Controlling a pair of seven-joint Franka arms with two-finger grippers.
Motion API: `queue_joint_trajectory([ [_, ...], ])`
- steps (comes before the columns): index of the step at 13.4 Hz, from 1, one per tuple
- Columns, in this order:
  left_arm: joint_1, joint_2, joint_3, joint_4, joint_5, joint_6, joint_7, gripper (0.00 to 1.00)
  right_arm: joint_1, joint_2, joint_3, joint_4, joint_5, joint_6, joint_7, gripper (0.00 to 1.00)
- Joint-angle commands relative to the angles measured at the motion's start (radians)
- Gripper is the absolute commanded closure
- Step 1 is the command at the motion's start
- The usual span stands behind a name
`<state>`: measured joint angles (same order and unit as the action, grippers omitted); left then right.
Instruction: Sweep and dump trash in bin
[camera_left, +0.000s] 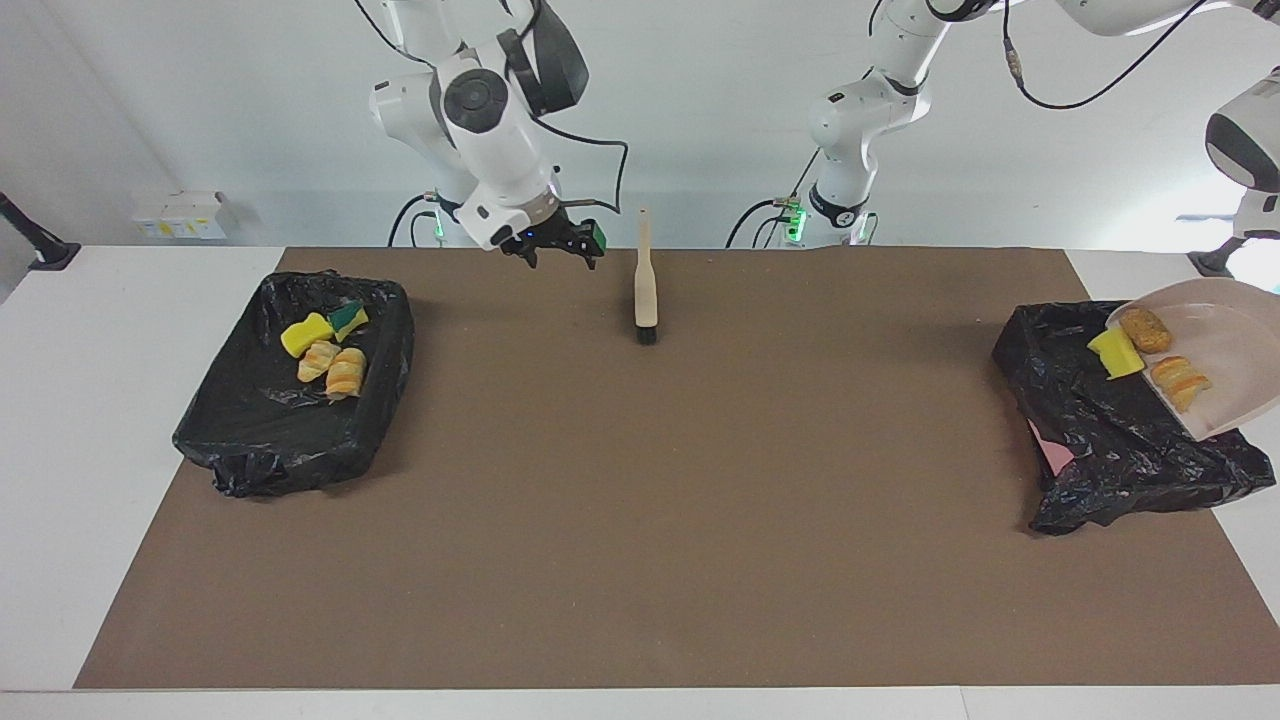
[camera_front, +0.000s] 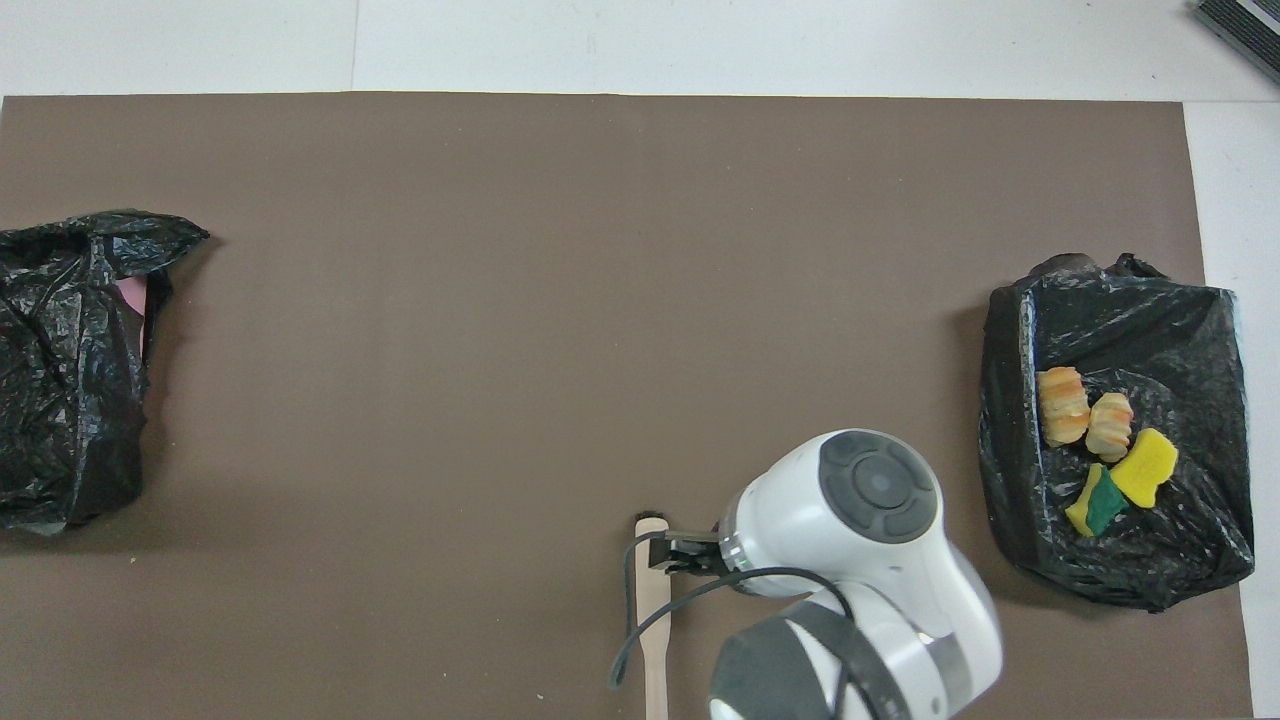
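Brown-matted desk (camera_left: 640, 520): right gripper (camera_left: 556, 243) spread empty beside grounded brush (camera_left: 646, 295); left gripper, out of view, clamps dustpan (camera_left: 1235, 350) tilted over bin (camera_left: 1110, 440), trash (camera_left: 1115, 353) on it, four pieces in other bin (camera_left: 290, 400); steep tilt risks spilling outside.

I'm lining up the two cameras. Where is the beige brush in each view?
Facing view: the brush lies on the brown mat near the robots' edge, top centre, bristles pointing away from the robots.
Overhead view: the brush is at the bottom centre, beside the right arm's wrist.
Shared landmark: the black-lined bin holding trash, at the right arm's end.
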<state>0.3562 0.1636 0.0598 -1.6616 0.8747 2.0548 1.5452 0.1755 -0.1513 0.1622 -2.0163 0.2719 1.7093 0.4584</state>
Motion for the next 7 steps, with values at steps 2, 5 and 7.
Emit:
queue_joint_trajectory([
  [2, -0.069, -0.059, 0.009, -0.079, 0.161, -0.015, -0.152, 1.00, -0.079, 0.018, 0.016, 0.198, -0.144, -0.083, -0.014, 0.00],
  [5, -0.083, -0.059, 0.009, -0.069, 0.224, -0.021, -0.174, 1.00, -0.094, 0.073, 0.014, 0.371, -0.246, -0.175, -0.030, 0.00],
  [7, -0.094, -0.059, 0.006, -0.038, 0.237, -0.063, -0.171, 1.00, -0.154, 0.105, 0.016, 0.476, -0.253, -0.258, -0.043, 0.00],
])
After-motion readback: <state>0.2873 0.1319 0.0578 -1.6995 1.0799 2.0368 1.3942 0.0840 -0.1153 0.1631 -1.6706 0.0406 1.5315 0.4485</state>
